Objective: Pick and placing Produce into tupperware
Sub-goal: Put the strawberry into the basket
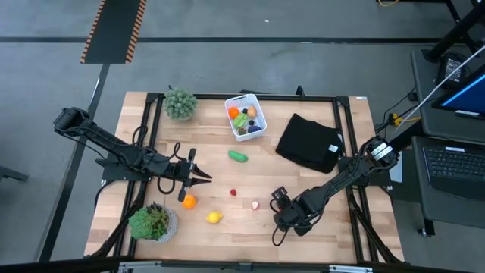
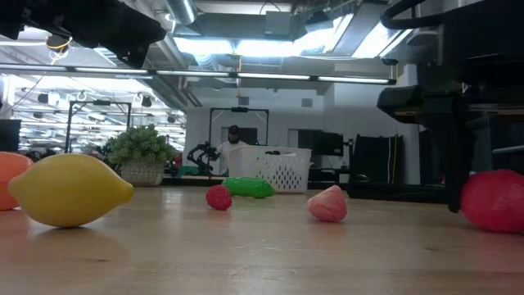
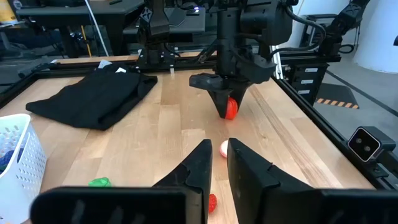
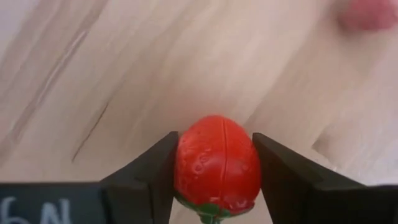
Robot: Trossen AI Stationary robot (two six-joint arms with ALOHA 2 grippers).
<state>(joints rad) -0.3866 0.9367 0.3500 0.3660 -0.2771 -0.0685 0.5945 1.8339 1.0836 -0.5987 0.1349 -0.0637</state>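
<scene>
The white tub (image 1: 261, 127) stands at the table's far middle with several toy fruits inside. On the table lie a green vegetable (image 1: 238, 156), a small red fruit (image 1: 233, 192), a pink piece (image 1: 255, 205), an orange (image 1: 189, 202) and a lemon (image 1: 214, 218). My right gripper (image 1: 281, 199) is at the near right, closing on a red strawberry (image 4: 216, 163). My left gripper (image 1: 206, 179) hangs empty just beyond the orange, with only a narrow gap between its fingers (image 3: 205, 163). My right gripper is taking the red strawberry's two opposite sides (image 4: 184, 163) between its two fingers. The fingers come from above and point down (image 3: 219, 99). The green leaf end (image 4: 208, 214) faces back toward the wrist. The strawberry's lower end (image 2: 495, 223) is at the table top; whether it rests there I cannot tell.
A black folded cloth (image 1: 309, 142) lies at the far right, next to the tub. One potted plant (image 1: 180, 104) stands at the far left and another (image 1: 154, 222) at the near left, beside the orange. The small red fruit and the pink piece lie between the two grippers.
</scene>
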